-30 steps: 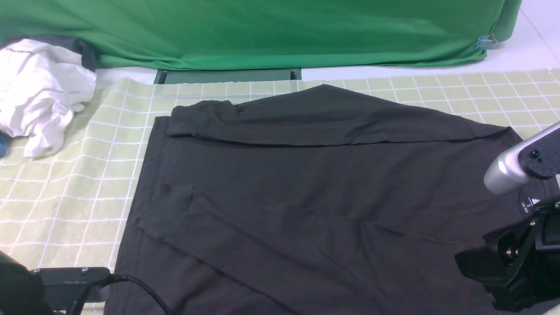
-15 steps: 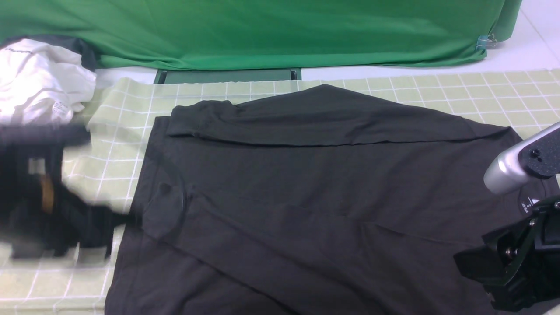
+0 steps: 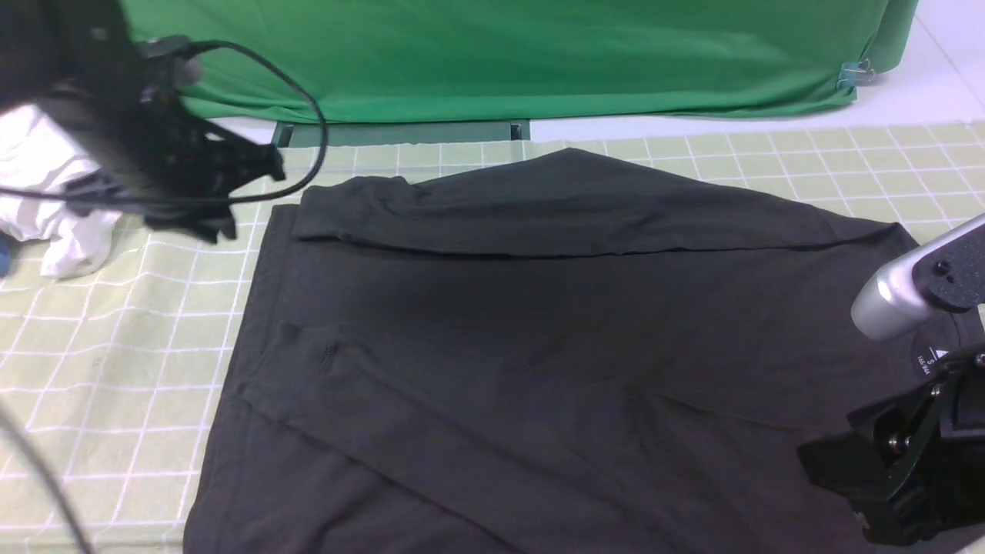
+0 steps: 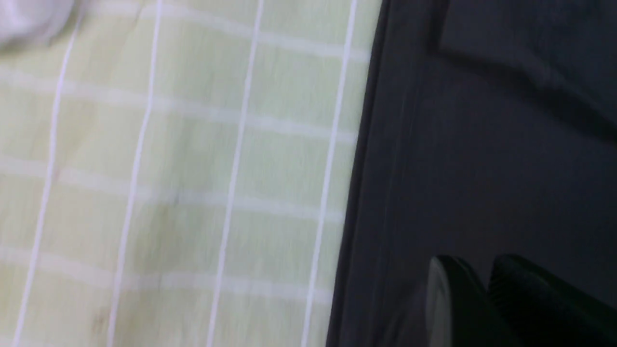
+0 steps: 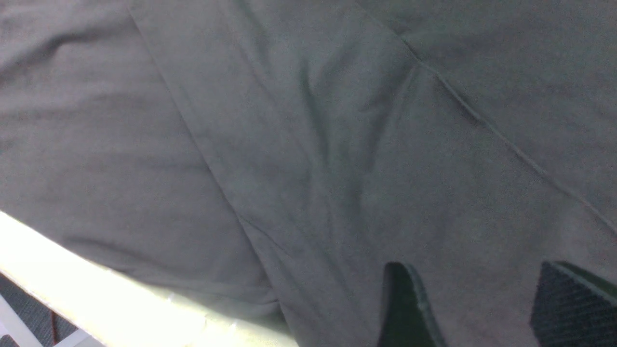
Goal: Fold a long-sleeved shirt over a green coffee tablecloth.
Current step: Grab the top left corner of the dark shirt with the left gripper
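Meanwhile, over the past second the left arm has swung from the near left corner of the front view, past the left edge of the cloth, up to the far left. The right arm has not moved, and the garment lies as before.

The long-sleeved shirt (image 3: 539,323) is a broad sheet of matte black knit, spread flat with soft creases. One sleeve is folded across its far part as a long band. The other runs diagonally across the near part, its cuff towards the left hem. A small white neck label (image 3: 931,358) shows at the right.

The shirt lies on the green coffee tablecloth (image 3: 115,346), a thin pale yellow-green cloth ruled into squares by white lines. A crumpled white garment (image 3: 35,165) sits at the far left, and a plain deep-green fabric (image 3: 500,54) drapes behind.

The left gripper (image 4: 477,262) hangs by the shirt's far left corner, trailing a looped black cable (image 3: 308,100). In its wrist view the fingers lie over the black knit just inside the hem. They stand close together, but do not meet.

The right gripper (image 5: 475,270) hangs over the shirt's near right part, close to the label. Its fingers are spread wide with only flat knit showing between them.
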Tool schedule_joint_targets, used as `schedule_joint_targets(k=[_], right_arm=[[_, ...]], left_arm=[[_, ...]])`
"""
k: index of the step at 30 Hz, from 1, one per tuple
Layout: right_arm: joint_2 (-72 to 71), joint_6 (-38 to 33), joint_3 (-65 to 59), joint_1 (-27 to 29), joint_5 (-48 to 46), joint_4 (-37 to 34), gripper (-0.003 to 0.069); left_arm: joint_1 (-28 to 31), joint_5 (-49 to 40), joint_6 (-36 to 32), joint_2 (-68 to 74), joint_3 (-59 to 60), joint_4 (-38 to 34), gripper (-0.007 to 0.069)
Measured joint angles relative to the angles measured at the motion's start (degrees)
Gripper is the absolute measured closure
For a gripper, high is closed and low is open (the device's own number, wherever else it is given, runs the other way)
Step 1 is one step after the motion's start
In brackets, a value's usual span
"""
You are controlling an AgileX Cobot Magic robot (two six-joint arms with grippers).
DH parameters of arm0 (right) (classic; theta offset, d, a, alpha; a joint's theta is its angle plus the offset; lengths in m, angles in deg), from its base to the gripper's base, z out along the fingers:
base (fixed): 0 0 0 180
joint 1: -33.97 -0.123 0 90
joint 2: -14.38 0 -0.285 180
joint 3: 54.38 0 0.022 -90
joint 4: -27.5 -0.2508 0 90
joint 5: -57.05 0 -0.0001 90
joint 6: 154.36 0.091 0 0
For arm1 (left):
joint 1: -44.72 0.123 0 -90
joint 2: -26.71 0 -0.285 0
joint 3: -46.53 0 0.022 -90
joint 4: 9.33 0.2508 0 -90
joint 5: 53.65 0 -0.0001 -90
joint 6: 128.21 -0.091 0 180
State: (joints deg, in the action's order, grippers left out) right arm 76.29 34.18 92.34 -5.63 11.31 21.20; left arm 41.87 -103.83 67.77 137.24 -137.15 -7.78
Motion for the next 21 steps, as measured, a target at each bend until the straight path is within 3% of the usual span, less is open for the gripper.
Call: schedule_joint_targets(k=[10,15,21], right_arm=[[0.0,0.1,0.0,0.0,-0.2,0.0,0.0303],[0.0,0.1,0.0,0.0,-0.2,0.0,0.0303],[0.0,0.1,0.0,0.0,-0.2,0.0,0.0303]], left_arm=[[0.0,14.7,-6.0,16.2,-8.2,-0.2,0.0181],[0.0,19.4,-8.1,19.9,-8.2,-1.1,0.0118],[0.0,22.8,-12.2,22.1,-8.5,-5.1,0.0131]])
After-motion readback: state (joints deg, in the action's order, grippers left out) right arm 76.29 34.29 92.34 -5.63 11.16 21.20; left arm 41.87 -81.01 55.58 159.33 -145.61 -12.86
